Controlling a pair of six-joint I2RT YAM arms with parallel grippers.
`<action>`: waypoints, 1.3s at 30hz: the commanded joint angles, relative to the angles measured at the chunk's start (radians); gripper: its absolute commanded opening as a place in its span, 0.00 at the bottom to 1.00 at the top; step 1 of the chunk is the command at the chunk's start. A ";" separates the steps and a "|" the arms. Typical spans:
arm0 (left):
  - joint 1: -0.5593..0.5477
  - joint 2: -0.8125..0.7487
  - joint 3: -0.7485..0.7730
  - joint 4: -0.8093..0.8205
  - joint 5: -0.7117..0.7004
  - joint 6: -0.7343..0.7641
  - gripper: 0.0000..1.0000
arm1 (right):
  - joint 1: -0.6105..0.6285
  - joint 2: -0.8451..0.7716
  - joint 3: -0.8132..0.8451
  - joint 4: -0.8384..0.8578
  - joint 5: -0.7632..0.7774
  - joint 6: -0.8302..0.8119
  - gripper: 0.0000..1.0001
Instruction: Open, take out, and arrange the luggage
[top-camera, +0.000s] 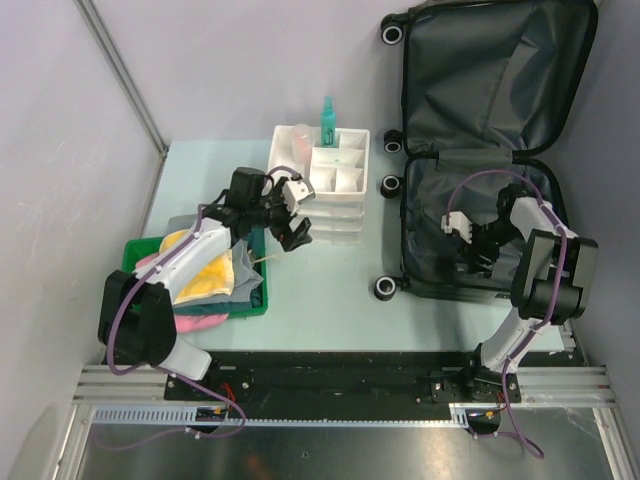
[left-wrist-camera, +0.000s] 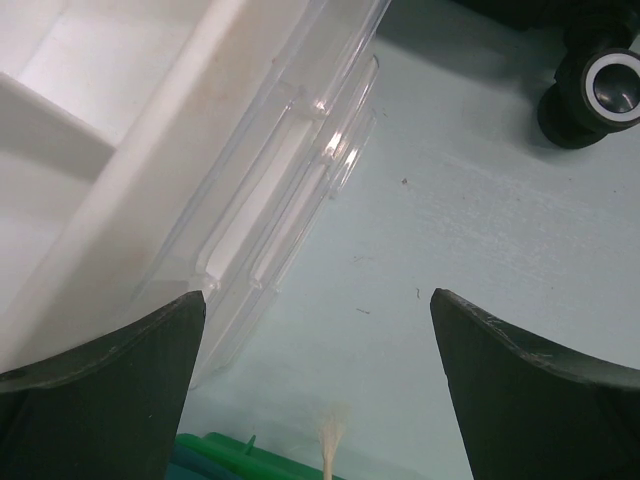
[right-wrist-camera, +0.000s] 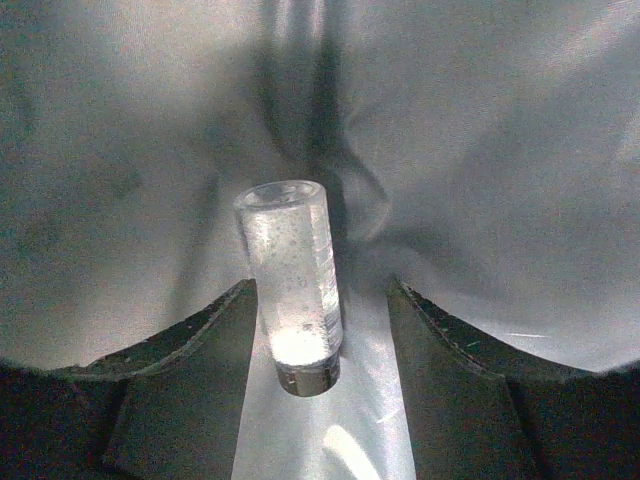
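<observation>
The luggage (top-camera: 490, 90) lies open at the right of the table, its dark grey lining (right-wrist-camera: 500, 150) showing in both halves. My right gripper (top-camera: 472, 258) is down inside the near half. In the right wrist view a small clear cylindrical bottle (right-wrist-camera: 290, 270) lies on the lining between the jaws of the right gripper (right-wrist-camera: 320, 285). The jaws are open, with the bottle close to the left finger and a gap to the right one. My left gripper (top-camera: 293, 235) hangs wide open and holds nothing, just off the white drawer box (top-camera: 335, 185).
A green tray (top-camera: 240, 312) with folded yellow and pink cloths (top-camera: 205, 270) sits at the left. A teal bottle (top-camera: 327, 120) stands in the back of the drawer box (left-wrist-camera: 120, 150). A black luggage wheel (left-wrist-camera: 600, 90) and a thin pale stick (left-wrist-camera: 333, 440) appear in the left wrist view.
</observation>
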 joint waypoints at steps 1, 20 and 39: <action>-0.009 -0.096 0.029 0.059 0.030 0.044 1.00 | 0.004 0.028 -0.059 0.052 0.066 -0.051 0.60; -0.087 -0.255 0.021 0.088 -0.008 0.072 1.00 | -0.011 -0.138 -0.174 0.009 0.083 -0.154 0.56; -0.103 -0.248 0.116 0.125 -0.047 0.005 1.00 | 0.020 -0.149 -0.200 0.175 0.080 0.012 0.28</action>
